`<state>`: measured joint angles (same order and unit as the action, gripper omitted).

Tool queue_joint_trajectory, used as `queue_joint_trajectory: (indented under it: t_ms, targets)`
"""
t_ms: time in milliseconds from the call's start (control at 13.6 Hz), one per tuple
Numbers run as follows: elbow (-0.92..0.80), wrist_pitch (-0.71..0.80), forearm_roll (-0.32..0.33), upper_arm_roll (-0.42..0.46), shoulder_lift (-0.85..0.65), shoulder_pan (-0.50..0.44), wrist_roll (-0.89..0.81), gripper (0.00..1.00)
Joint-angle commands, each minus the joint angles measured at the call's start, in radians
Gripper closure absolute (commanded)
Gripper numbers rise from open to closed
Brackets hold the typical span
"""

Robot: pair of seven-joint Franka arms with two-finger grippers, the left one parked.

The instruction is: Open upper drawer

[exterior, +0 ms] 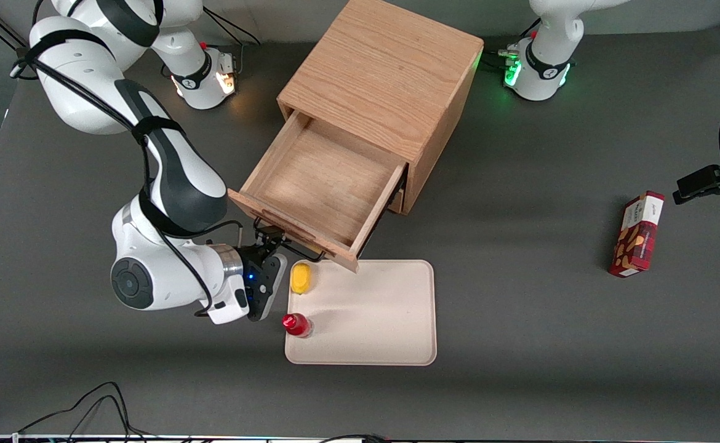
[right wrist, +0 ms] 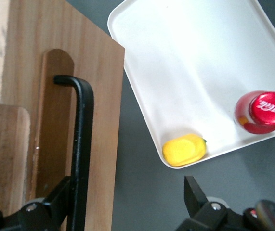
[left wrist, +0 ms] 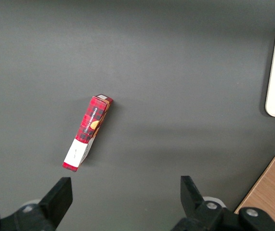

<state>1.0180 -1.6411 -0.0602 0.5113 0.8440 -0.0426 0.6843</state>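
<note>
Front view shows a dark grey table (exterior: pixel 520 246) holding one cabinet (exterior: pixel 391 80), its upper drawer (exterior: pixel 317 184) pulled out above one tray (exterior: pixel 384 320). One gripper (exterior: pixel 274 237) sits at the handle (right wrist: pixel 82 144), fingers spread apart around it.

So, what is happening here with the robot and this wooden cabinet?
The right arm is opening the upper drawer of the wooden cabinet. The drawer is already pulled far out and looks empty inside. The arm's tool is at the drawer's black wire handle, with its fingers open, one on each side of the bar. Just in front of the drawer lies a cream tray with a yellow toy fruit and a red Coca-Cola bottle. A red snack box lies toward the parked arm's end.
</note>
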Motion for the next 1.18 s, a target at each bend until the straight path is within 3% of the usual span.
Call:
queue_joint_trajectory:
  t_ms: [0, 368, 663, 1105]
  targets:
    - [-0.067, 0.024, 0.019, 0.000, 0.024, -0.003, 0.111, 0.00]
    - [-0.113, 0.104, 0.017, 0.004, -0.014, 0.016, 0.106, 0.00]
    - [-0.096, 0.168, 0.039, -0.082, -0.248, 0.009, 0.022, 0.00]
    - [-0.052, 0.358, 0.200, -0.122, -0.535, 0.013, -0.174, 0.00]
